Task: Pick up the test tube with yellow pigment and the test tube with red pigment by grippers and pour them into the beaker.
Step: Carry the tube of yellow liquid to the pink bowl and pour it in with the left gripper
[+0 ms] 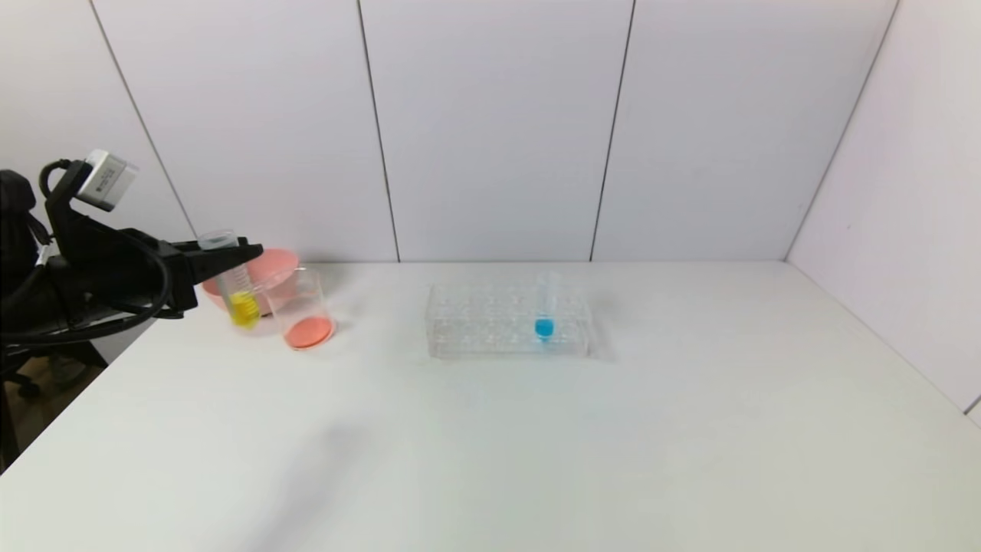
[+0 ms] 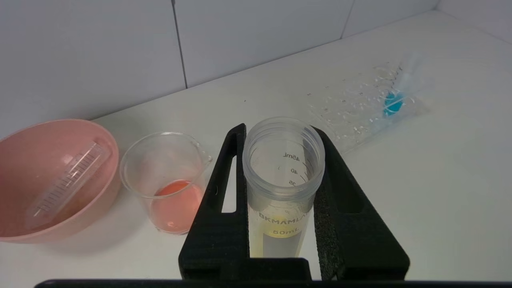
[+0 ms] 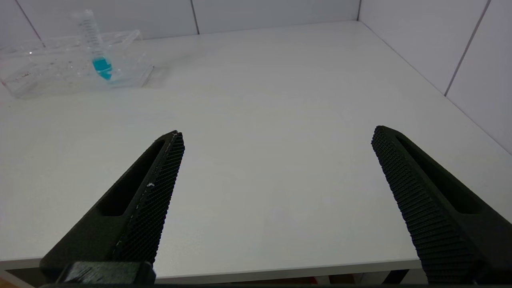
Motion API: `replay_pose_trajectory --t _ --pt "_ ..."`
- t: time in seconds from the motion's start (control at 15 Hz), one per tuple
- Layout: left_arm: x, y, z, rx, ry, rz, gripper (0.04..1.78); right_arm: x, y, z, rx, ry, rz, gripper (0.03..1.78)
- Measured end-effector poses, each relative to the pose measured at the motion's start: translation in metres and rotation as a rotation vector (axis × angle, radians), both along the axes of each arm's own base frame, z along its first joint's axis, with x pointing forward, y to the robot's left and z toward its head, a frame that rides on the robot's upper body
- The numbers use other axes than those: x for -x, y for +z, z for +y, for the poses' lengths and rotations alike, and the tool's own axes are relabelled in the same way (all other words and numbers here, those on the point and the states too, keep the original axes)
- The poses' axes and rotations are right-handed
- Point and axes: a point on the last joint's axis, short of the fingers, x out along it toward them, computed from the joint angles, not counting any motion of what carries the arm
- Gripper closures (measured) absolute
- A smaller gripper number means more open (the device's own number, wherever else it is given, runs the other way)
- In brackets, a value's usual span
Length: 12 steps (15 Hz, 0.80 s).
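My left gripper (image 1: 237,257) is shut on the test tube with yellow pigment (image 1: 239,299). It holds the tube upright above the table's far left, just left of the beaker (image 1: 308,310). In the left wrist view the fingers (image 2: 236,172) clamp the tube (image 2: 283,160) below its open rim, with yellow liquid at the bottom. The beaker (image 2: 164,180) holds red-orange liquid. I see no tube with red liquid; an empty clear tube (image 2: 66,184) lies in the pink bowl. My right gripper (image 3: 278,136) is open and empty over the table's near edge, outside the head view.
The pink bowl (image 1: 276,268) stands behind the beaker, against the back wall; it also shows in the left wrist view (image 2: 24,160). A clear tube rack (image 1: 490,318) at mid-table holds a tube with blue liquid (image 1: 545,314).
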Motion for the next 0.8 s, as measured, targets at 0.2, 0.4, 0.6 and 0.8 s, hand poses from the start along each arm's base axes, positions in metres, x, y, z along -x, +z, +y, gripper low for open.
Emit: replay_pose_trajectory --t 0.2,0.4,0.6,0.8 --pt "-0.019 0.006 0.027 -0.025 0.033 0.007 1.36 0.0 0.0 0.0 0.0 0.0 0.0 0.1" --pt "-0.04 0.007 0.043 -0.113 0.038 0.044 1.36 0.0 0.0 0.0 0.0 0.0 0.0 0.1" --pt "-0.059 0.006 0.052 -0.246 -0.008 0.101 1.36 0.0 0.0 0.0 0.0 0.0 0.0 0.1" --pt "-0.07 0.01 0.055 -0.315 -0.062 0.158 1.36 0.0 0.0 0.0 0.0 0.0 0.0 0.1"
